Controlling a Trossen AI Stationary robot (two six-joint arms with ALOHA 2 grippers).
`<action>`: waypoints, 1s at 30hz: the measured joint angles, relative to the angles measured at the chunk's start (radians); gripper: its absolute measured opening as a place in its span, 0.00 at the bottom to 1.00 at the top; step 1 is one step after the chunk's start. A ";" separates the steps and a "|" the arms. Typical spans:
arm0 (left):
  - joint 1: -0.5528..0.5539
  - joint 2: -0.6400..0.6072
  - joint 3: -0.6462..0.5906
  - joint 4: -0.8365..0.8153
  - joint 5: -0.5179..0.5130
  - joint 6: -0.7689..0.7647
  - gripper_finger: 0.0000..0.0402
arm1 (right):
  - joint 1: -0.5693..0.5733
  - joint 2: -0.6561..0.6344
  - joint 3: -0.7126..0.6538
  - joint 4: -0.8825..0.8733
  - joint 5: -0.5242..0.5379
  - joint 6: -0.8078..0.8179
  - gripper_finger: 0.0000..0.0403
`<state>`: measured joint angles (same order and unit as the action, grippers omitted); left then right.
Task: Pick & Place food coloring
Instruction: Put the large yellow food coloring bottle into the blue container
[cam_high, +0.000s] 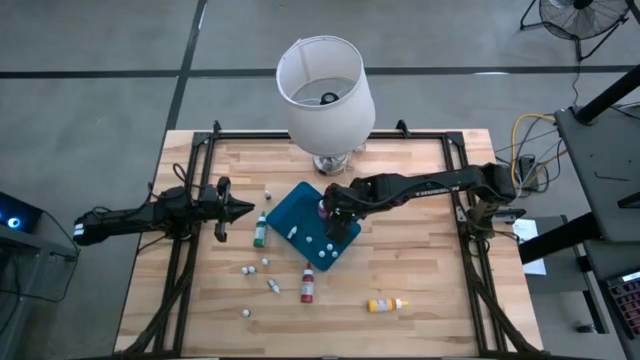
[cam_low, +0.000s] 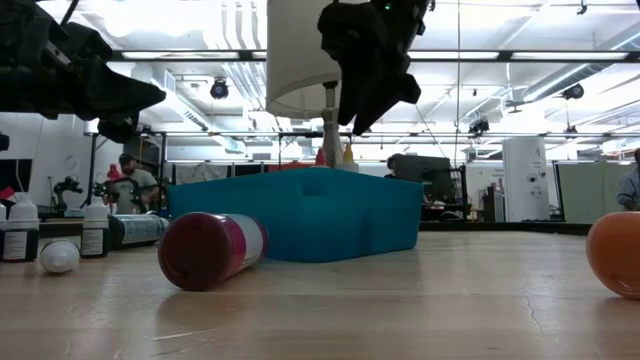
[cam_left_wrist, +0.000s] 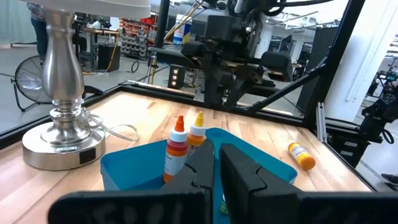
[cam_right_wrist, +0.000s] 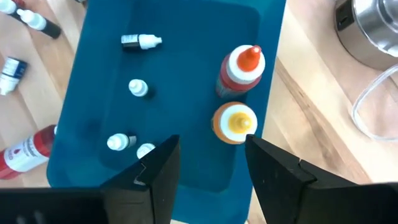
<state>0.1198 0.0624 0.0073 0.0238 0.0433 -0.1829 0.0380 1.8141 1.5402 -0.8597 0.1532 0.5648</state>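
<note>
Right wrist view: your right pincer (cam_right_wrist: 208, 168) open, empty, above teal tray (cam_right_wrist: 186, 81); two bottles (cam_right_wrist: 239, 68) upright inside. Left pincer (cam_high: 243, 209) shut, aside over tabletop (cam_high: 420, 290).

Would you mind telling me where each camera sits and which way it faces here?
High: overhead, straight down on the table; both arms show.
Low: at tabletop height, level past the teal tray; both grippers hang above.
Left wrist: looks past the shut left gripper toward the lamp.
Right wrist: looks down between the open right gripper fingers.
Both wrist views share the two upright bottles.
</note>
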 joint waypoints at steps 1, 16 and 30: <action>0.000 0.000 0.000 0.000 0.000 0.000 0.00 | 0.003 0.000 0.000 0.000 0.000 0.000 0.43; 0.000 0.000 0.000 0.000 0.000 0.000 0.00 | 0.174 -0.053 -0.007 -0.004 -0.061 0.000 0.43; 0.000 0.000 0.000 0.000 0.000 0.000 0.00 | 0.359 -0.207 -0.225 0.088 -0.077 0.004 0.43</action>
<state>0.1196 0.0628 0.0071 0.0242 0.0433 -0.1829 0.3970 1.6072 1.3154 -0.7720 0.0760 0.5686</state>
